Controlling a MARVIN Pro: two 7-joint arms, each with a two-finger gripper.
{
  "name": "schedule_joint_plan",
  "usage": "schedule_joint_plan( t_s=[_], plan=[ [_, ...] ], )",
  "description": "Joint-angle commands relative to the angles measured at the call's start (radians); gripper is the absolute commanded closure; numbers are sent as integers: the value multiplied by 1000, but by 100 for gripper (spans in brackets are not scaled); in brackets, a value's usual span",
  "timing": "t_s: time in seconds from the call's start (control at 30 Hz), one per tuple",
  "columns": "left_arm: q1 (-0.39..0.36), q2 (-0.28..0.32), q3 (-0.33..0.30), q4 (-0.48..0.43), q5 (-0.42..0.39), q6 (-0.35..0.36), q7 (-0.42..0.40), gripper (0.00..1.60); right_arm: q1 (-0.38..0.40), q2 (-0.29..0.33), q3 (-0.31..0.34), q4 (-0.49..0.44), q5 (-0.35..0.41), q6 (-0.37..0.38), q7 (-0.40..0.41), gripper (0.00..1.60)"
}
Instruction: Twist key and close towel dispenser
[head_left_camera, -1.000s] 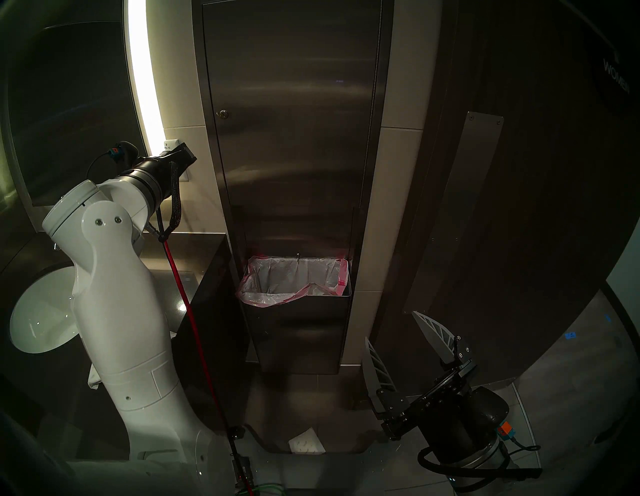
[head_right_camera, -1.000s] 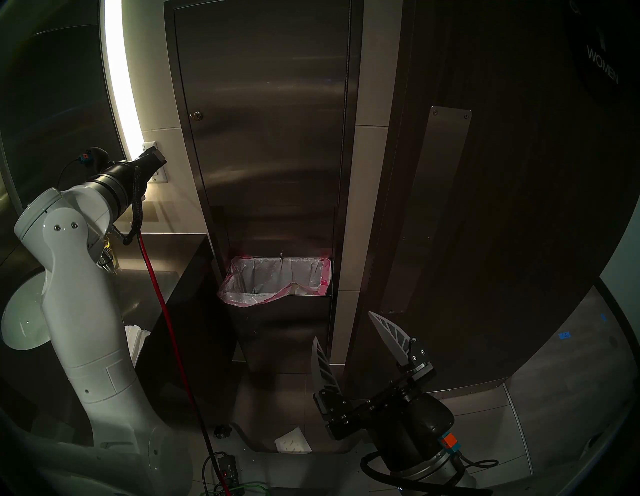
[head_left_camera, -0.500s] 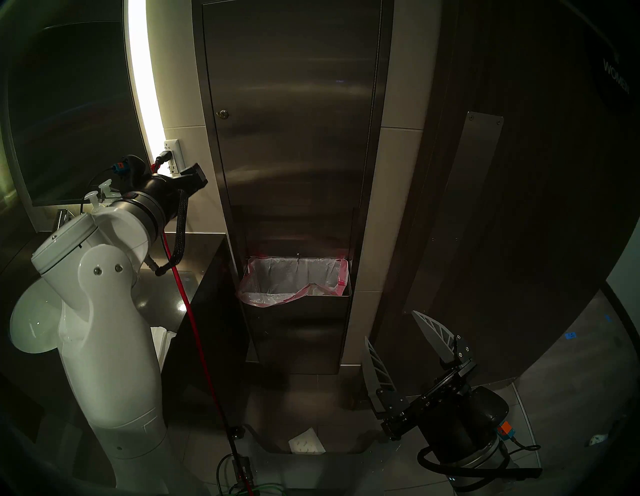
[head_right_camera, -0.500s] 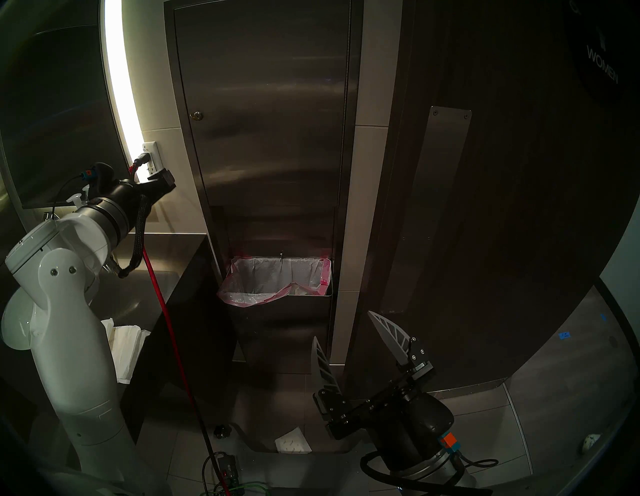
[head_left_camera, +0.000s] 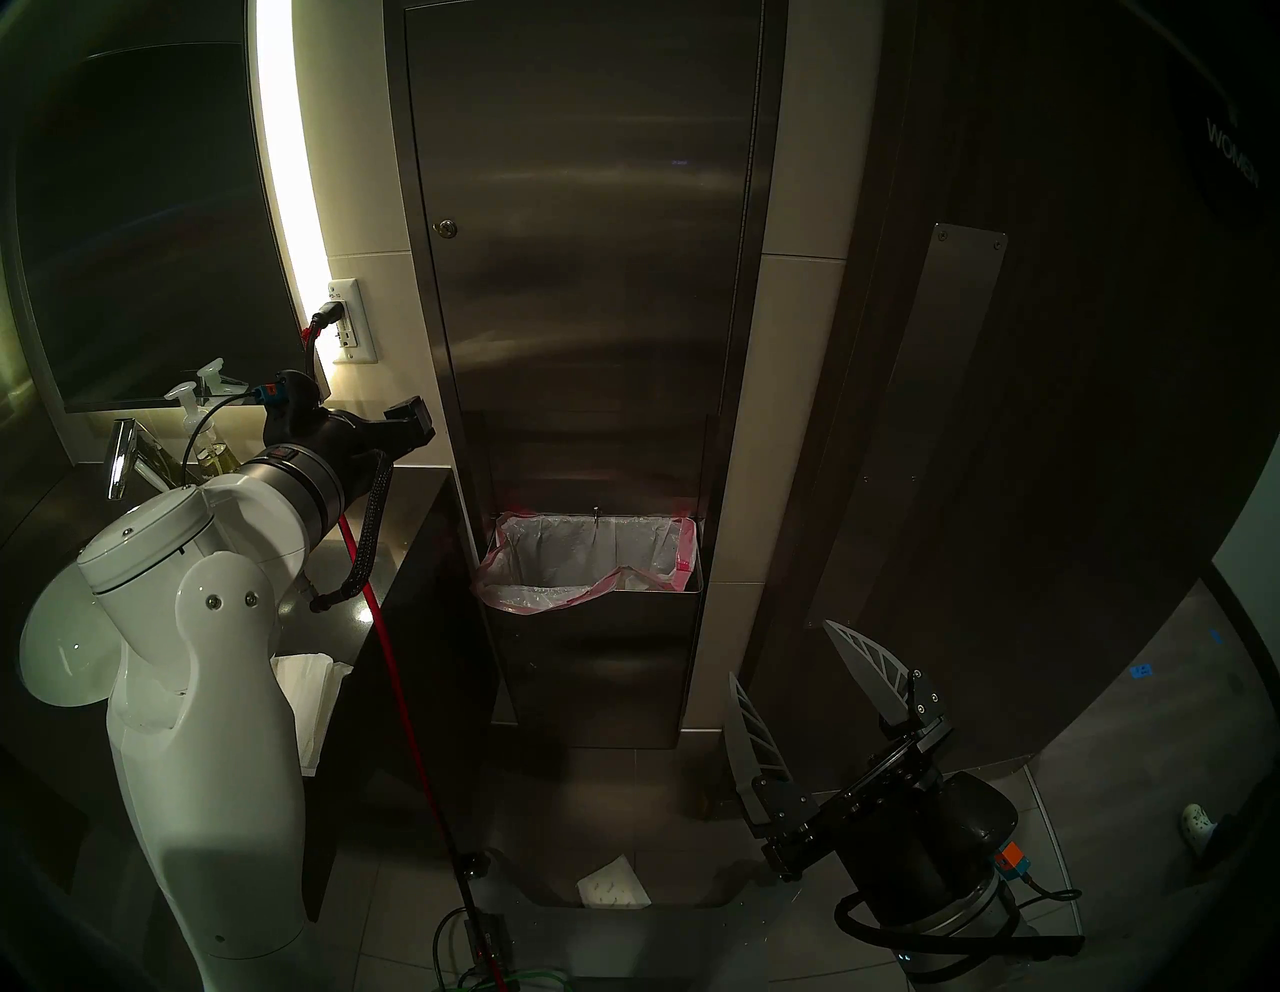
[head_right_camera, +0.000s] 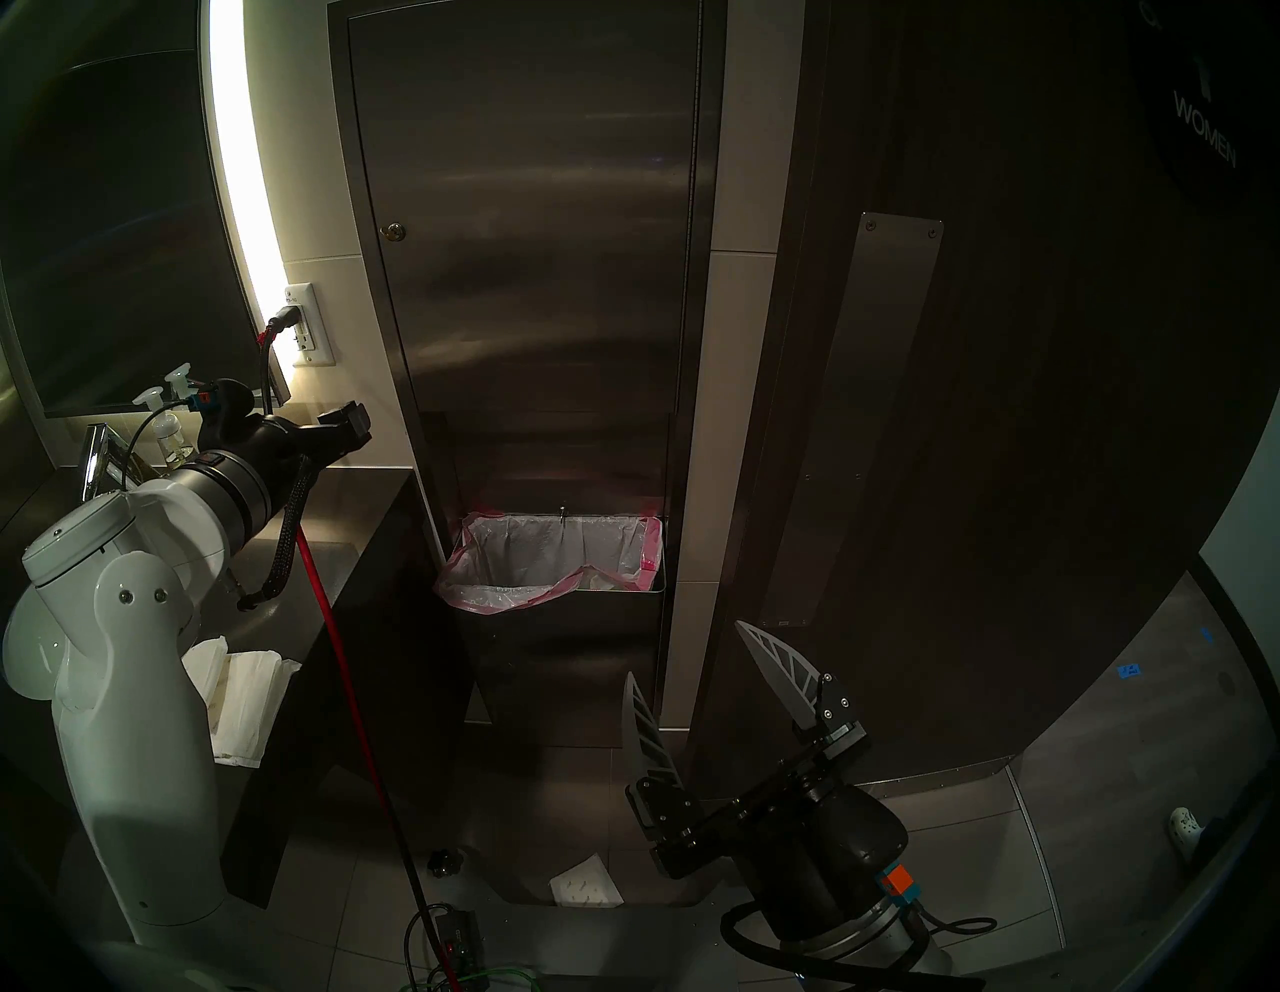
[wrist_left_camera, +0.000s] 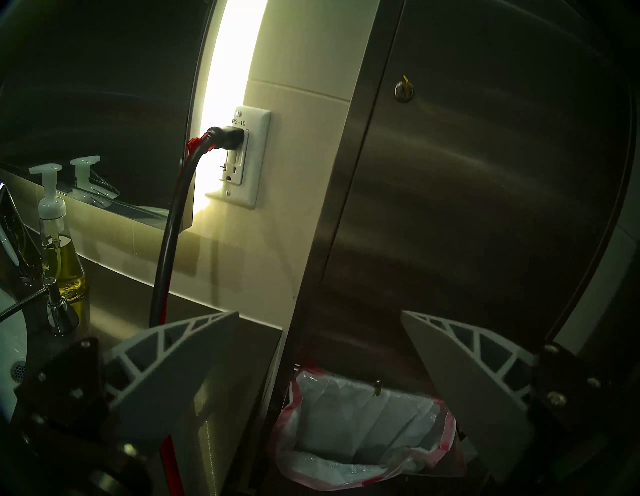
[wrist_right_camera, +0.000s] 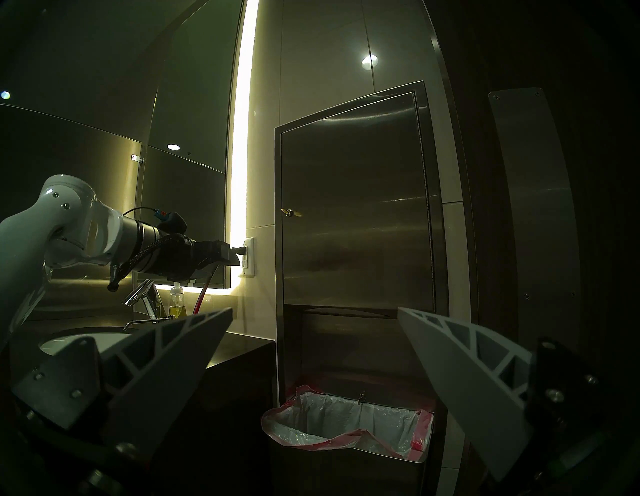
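Left gripper (wrist_left_camera: 320, 350) lowered | towel dispenser (head_left_camera: 589, 277) shut | liner (head_left_camera: 589, 561) empty

"WOMEN" was on the dark door (head_right_camera: 1039, 346), up-right of the right gripper (head_right_camera: 713, 686); "P3-10" on the outlet plate (wrist_left_camera: 242, 156), above the left gripper (wrist_left_camera: 318, 346).

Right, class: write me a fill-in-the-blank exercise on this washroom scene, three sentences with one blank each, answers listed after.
1. The door of the towel dispenser is ____, flush with its frame.
2. The key sits in the lock near the door's ____ edge in the head views.
3. The left gripper and the right gripper both have their jaws ____, holding nothing.

Missing words: shut; left; open
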Motion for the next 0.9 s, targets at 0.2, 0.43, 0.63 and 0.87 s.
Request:
schedule_joint_plan(
  t_s=[0.2,0.43,0.63,0.87],
  plan=[
    [64,69,-28,-14,3,-60,-98,0,-1,2,1,-11,-7,-1,-2,0],
    [90,90,-43,-14,6,-91,-142,0,0,5,3,-11,-6,-1,-4,0],
    [113,107,-57,-14,10,-121,-181,0,-1,2,2,-11,-8,-1,-2,0],
    [138,122,-72,-14,14,-155,-222,0,-1,3,2,-11,-8,-1,-3,0]
  ],
)
